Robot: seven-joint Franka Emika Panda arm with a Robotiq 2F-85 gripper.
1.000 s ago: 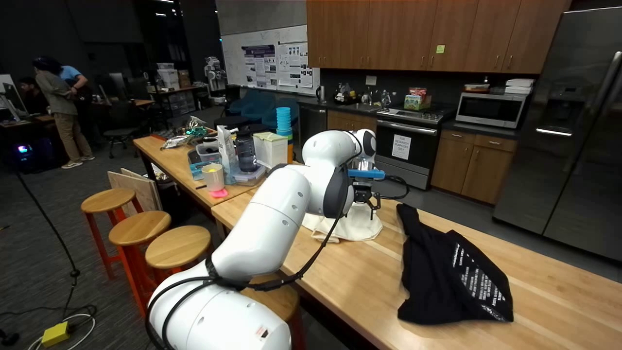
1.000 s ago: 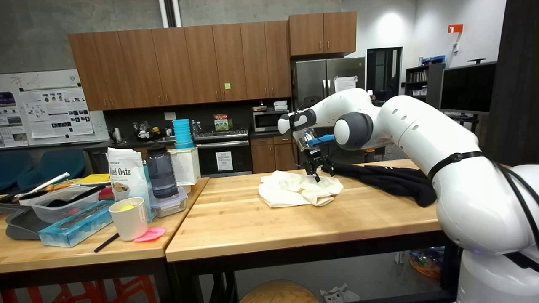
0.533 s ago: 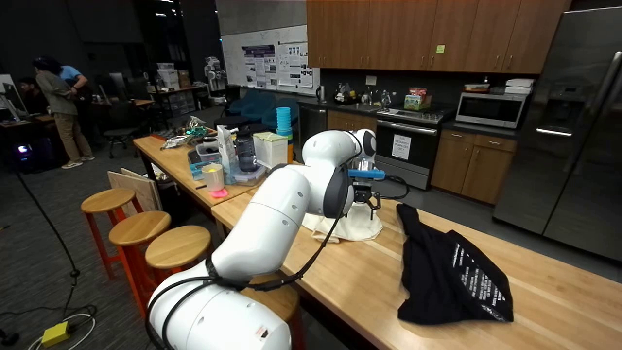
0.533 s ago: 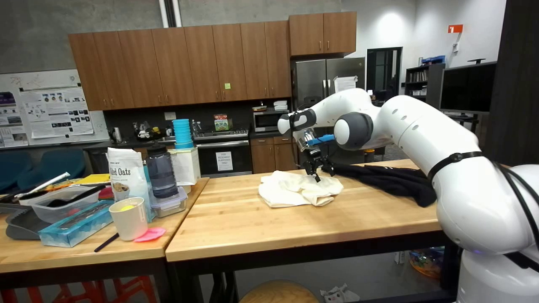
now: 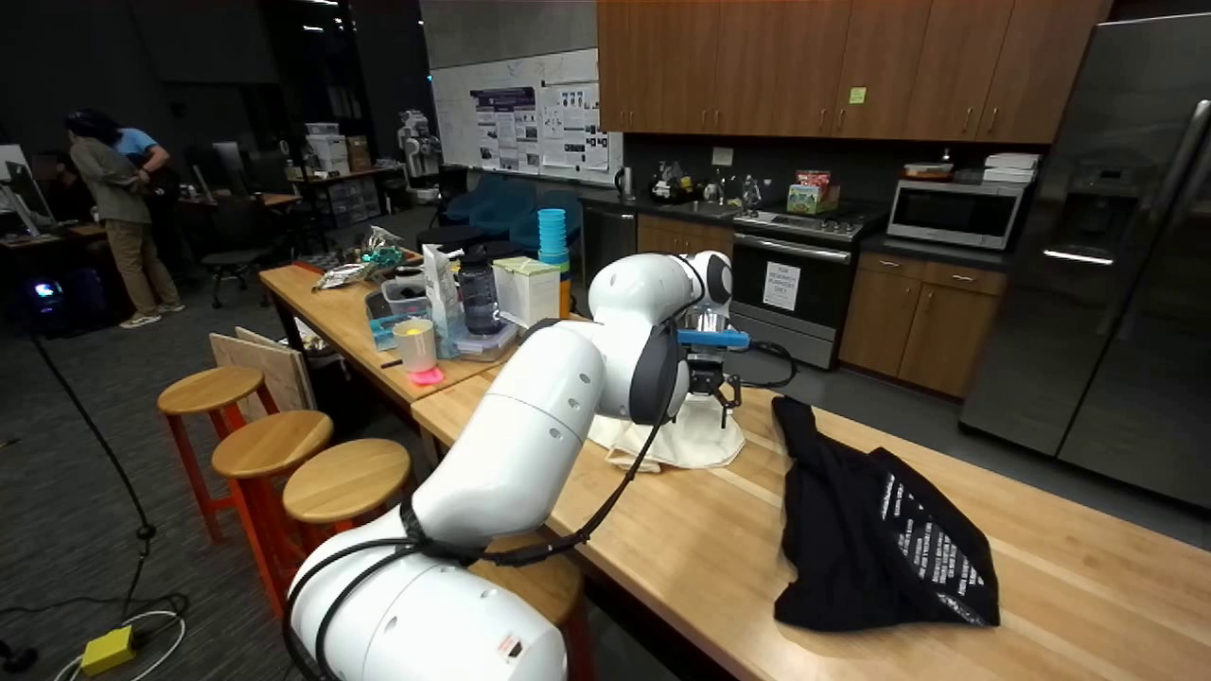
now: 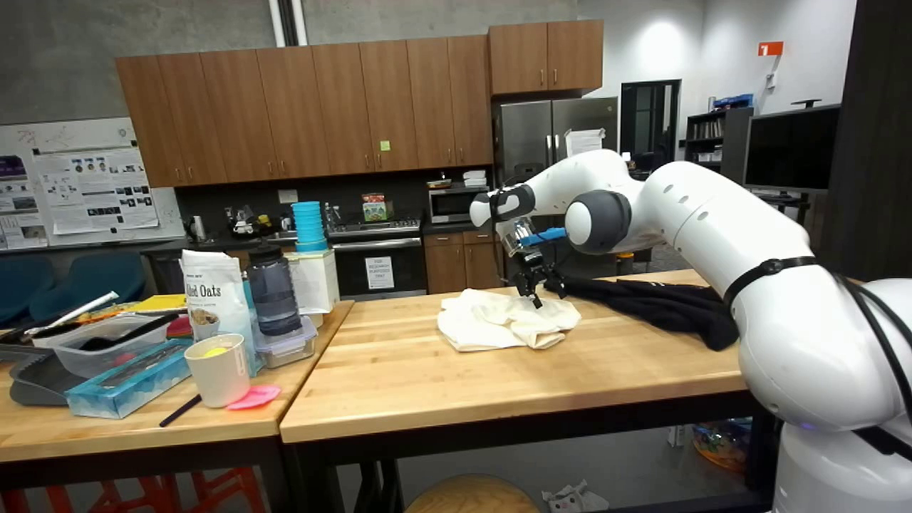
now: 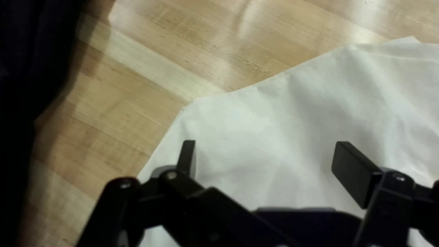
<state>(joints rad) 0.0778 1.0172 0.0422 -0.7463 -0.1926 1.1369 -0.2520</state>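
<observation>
There is one white cloth (image 6: 491, 320) and one black shirt (image 5: 866, 544). There are four stools (image 5: 272, 443), one fridge (image 5: 1074, 303) and one oats bag (image 6: 219, 292).

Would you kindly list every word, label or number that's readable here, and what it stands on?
"FOR RESEARCH PURPOSES ONLY": notice on oven
"...led Oats": bag
"1", apparently: red sign
Too small or blurred: text on black garment, whiteboard, posters, stove box, fridge paper; bag's top line.

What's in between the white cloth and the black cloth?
Just bare wooden tabletop lies between the white cloth and the black cloth; the wrist view shows it.
</observation>
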